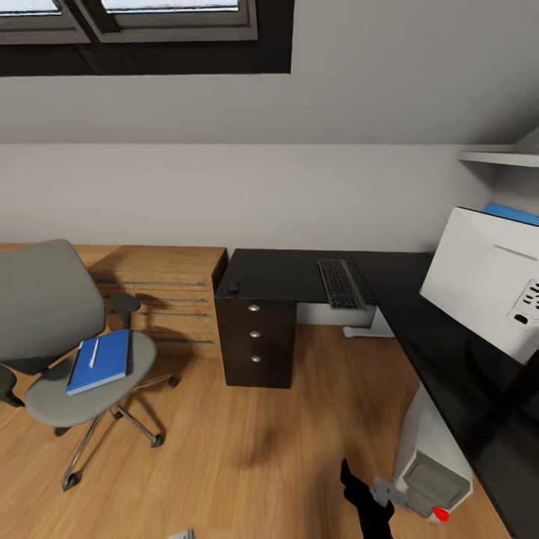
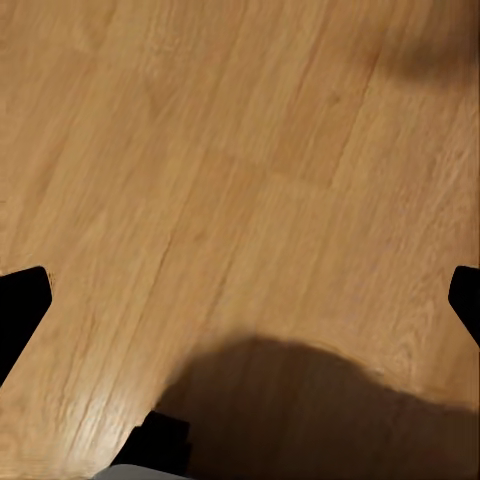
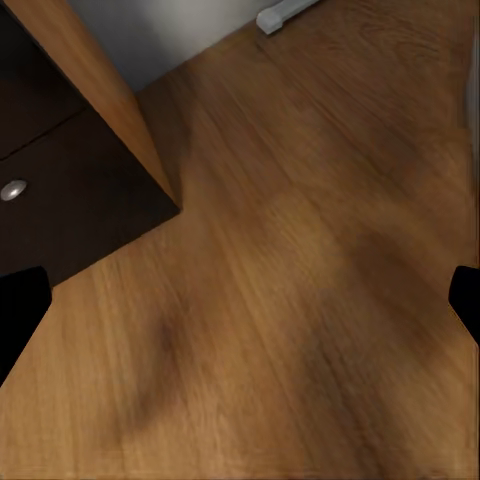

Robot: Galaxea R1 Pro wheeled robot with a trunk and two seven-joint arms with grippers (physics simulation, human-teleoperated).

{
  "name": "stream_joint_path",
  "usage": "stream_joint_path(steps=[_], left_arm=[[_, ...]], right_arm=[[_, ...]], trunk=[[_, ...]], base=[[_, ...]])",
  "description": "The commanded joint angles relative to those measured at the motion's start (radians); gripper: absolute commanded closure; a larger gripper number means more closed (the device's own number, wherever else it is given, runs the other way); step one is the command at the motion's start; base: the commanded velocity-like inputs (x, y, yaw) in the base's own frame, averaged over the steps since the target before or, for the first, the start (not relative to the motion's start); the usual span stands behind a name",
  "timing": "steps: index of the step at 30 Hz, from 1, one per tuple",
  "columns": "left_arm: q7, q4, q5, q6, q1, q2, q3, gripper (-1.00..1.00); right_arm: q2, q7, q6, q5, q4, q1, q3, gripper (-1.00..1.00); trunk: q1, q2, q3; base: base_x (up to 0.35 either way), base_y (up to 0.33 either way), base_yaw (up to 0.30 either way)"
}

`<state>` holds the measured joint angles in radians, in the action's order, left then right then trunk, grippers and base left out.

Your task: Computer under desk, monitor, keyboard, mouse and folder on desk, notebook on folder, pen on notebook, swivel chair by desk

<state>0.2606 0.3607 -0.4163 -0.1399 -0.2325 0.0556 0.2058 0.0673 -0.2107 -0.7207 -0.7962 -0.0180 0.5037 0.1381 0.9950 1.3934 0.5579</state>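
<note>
Wooden dresser (image 1: 161, 296) between swivel chair (image 1: 64, 340), desk (image 1: 299, 277)

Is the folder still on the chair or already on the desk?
On the chair: the blue folder lies flat on the swivel chair seat, pen on top, apart from the desk.

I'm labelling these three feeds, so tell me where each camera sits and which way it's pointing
Head view: high on the robot, facing the desk and swivel chair; a dark arm part low in frame.
Left wrist view: aimed down at wood floor; black fingertips at the edges.
Right wrist view: aimed at floor beside the drawer unit.
Shared: floor; drawer unit.
</note>
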Motion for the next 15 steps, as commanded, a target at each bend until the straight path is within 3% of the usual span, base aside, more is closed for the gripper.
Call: stream_joint_path(steps=[1,11,15], left_arm=[[0.007,0.0,-0.009,-0.004,-0.001,-0.001,0.008,-1.0],[0.008,0.0,-0.01,-0.003,-0.001,-0.002,0.007,-1.0],[0.005,-0.001,-0.009,-0.002,-0.001,-0.004,0.008,-1.0]], right_arm=[[0.0,-0.005,-0.003,-0.01,-0.002,0.001,0.008,-1.0],[-0.006,-0.005,-0.003,-0.007,-0.001,-0.007,0.009,-1.0],[-0.015,-0.004,-0.004,0.003,0.0,-0.044,0.011,-1.0]], trunk=[[-0.001,0.001,0.001],[-0.001,0.001,0.001],[-0.001,0.001,0.001]], base=[[-0.329,0.0,-0.004],[-0.335,0.0,-0.001],[-0.336,0.0,0.0]])
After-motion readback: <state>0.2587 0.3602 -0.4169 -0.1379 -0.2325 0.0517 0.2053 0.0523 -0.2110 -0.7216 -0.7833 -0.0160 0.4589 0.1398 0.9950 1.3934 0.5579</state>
